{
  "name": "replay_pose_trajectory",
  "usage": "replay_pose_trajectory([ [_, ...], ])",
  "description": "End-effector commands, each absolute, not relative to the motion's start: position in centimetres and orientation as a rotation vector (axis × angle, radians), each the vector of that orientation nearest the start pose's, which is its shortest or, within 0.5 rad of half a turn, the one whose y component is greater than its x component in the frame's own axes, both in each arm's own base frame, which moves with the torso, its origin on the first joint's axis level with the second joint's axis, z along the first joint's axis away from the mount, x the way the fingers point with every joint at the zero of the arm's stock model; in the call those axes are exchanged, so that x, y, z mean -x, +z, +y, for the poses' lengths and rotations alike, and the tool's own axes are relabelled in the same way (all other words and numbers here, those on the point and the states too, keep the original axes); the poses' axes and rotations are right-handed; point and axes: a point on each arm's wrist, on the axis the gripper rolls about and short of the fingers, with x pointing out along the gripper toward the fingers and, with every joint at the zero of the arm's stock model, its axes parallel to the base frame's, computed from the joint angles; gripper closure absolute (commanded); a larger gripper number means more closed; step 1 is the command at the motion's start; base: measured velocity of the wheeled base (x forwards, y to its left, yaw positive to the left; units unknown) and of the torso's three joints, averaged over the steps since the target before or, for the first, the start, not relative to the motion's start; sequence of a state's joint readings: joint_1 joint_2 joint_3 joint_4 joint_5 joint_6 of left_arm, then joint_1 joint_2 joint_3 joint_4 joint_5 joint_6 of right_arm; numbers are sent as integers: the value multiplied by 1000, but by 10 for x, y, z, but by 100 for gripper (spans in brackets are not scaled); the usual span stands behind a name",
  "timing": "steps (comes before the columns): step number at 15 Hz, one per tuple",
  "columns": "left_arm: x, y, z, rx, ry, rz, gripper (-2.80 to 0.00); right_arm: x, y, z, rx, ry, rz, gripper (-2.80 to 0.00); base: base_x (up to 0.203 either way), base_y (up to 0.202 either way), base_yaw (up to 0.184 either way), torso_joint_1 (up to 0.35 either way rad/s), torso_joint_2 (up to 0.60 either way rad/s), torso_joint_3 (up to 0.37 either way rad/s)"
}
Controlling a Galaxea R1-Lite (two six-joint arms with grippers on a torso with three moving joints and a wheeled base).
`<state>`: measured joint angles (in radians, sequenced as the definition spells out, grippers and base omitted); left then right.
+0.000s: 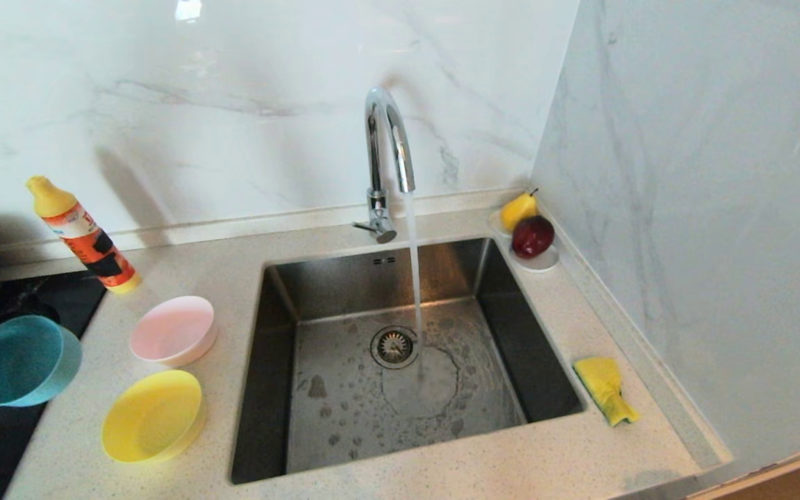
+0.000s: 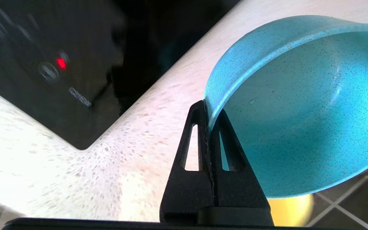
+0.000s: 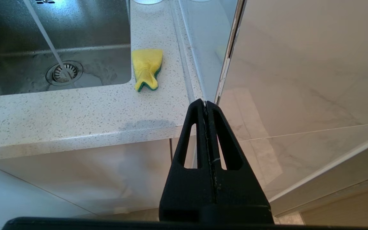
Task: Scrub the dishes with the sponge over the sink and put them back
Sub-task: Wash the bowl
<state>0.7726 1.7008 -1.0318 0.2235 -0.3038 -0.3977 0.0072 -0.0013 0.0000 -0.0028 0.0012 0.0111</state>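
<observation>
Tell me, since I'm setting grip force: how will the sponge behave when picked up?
The sponge looks crumpled and pinched at one end, so probably soft and floppy. Likely light. It lies flat on the counter beside the sink, unlikely to roll.

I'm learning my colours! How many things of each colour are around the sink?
Yellow: 3, the yellow bowl, sponge, pear
Pink: 1, the pink bowl
Blue: 1, the blue bowl, held tilted in the left gripper
Red: 1, the apple
Orange: 1, the bottle
Total: 7
</observation>
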Motion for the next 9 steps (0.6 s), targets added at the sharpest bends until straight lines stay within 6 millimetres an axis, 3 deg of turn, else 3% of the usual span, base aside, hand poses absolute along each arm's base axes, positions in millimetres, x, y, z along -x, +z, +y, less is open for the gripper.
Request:
replay_pose_trajectory([
  [1,-191,236,178,724,564,510,0,23,76,0,-11,9,-5,0,0,0,0,0,0,0],
  [4,-169,308,153,603,485,349,0,23,76,0,-11,9,-5,0,0,0,0,0,0,0],
  [6,-166,340,131,538,376,300,0,23,76,0,-11,9,-5,0,0,0,0,0,0,0],
  [9,-185,355,100,466,192,339,0,23,76,0,-11,9,-5,0,0,0,0,0,0,0],
])
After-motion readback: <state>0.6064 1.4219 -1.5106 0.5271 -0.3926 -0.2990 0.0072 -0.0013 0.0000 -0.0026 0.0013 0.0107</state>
